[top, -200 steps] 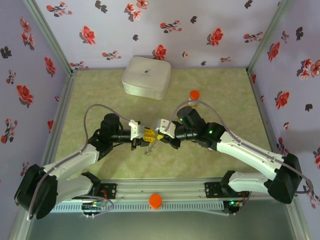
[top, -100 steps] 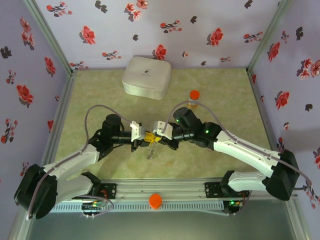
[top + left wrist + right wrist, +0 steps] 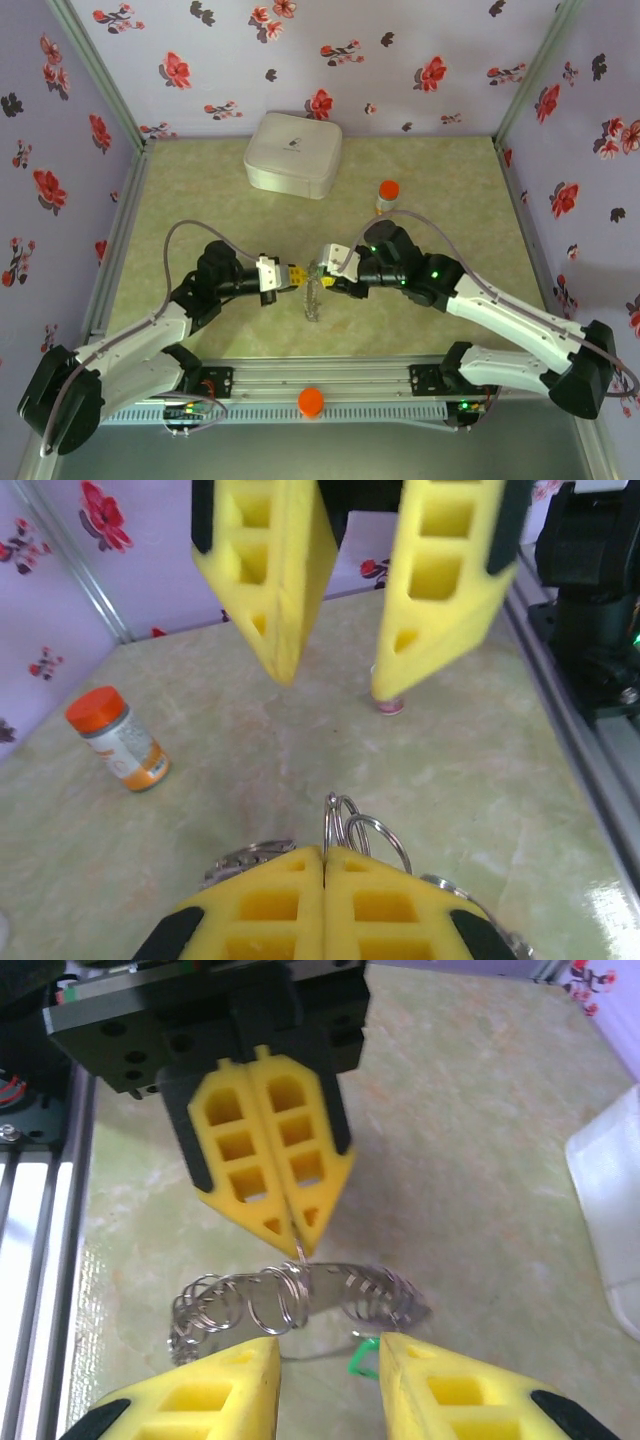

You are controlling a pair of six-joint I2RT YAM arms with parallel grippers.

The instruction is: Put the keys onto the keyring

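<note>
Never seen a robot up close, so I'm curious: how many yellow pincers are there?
2. The left pincer is shut on the keyring, which dangles from its tips. The right pincer faces it tip to tip, open. None seems hidden.

The top camera looks down from high behind my arm bases over the whole pale green marbled tabletop (image 3: 200,180). My wrist cameras sit close, facing each other: left sees my yellow foam-fingered right gripper (image 3: 335,680), right sees my left gripper (image 3: 297,1248). Both share the silvery wire keyring (image 3: 290,1300) between.
</note>
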